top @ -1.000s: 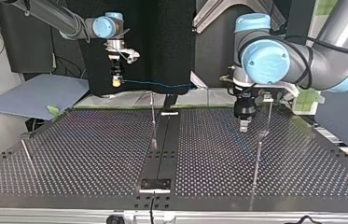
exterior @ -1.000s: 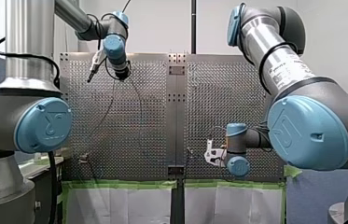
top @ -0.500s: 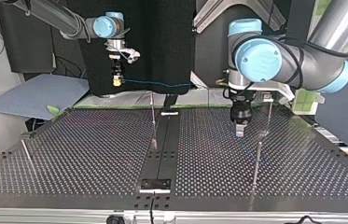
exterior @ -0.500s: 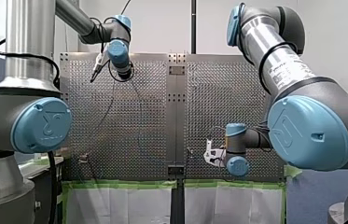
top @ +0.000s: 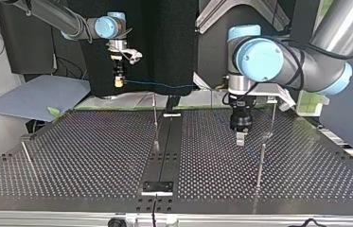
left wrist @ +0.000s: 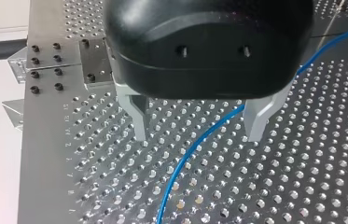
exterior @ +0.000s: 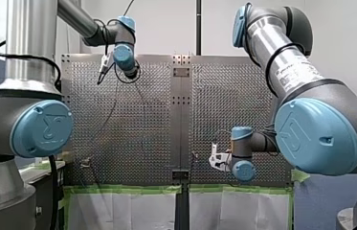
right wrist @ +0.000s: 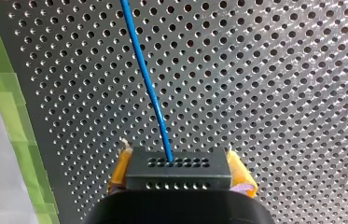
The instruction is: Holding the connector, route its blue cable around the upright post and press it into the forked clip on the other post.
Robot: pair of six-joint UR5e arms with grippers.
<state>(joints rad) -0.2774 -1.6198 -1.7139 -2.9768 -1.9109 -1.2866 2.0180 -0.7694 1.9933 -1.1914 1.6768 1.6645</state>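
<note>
**Connector gripped, other gripper open**

The black connector (right wrist: 177,175) is clamped between the yellow pads (right wrist: 238,171) of my right gripper (top: 118,83), in the upper left of the top view (raised off the table). Its blue cable (right wrist: 147,79) leaves it straight. My left gripper (left wrist: 198,136) stands wide open and holds nothing; the cable passes beneath it, over the perforated table (left wrist: 302,177).
</note>
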